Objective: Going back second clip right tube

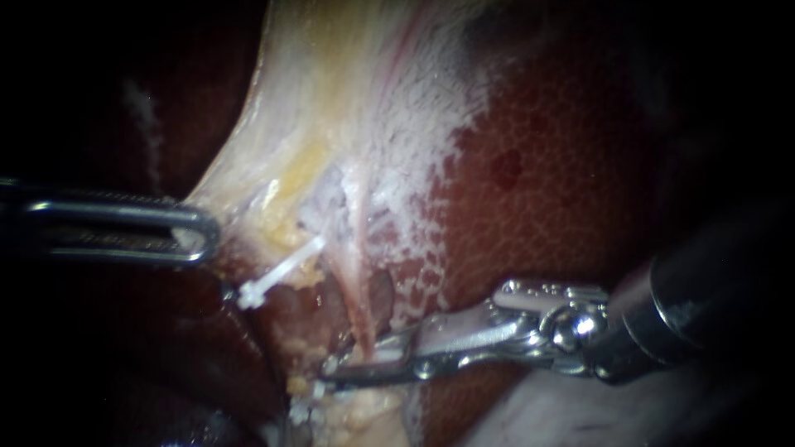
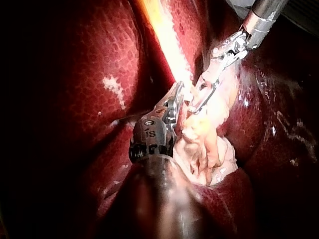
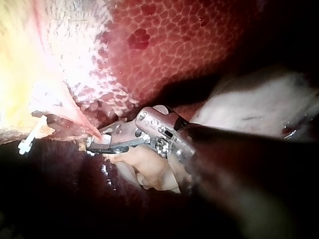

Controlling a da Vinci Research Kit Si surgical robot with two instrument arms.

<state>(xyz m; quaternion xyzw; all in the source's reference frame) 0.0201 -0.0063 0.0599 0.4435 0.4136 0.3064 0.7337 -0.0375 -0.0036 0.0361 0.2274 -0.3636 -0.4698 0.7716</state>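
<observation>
The right tube is a thin pink strand running down from the pale gallbladder tissue. My right instrument comes in from the right, and its jaws stand slightly open around the tube's lower end. In the right wrist view a small white clip lies between those jaws. Another white clip sits on a separate structure left of the strand, also seen in the right wrist view. My left instrument is shut on the edge of the pale tissue and holds it taut; the left wrist view shows the same grip.
Dark red mottled liver fills the right half behind the tubes. Yellowish fat and white flecks lie below the right jaws. A pale fold of tissue lies beside the right shaft.
</observation>
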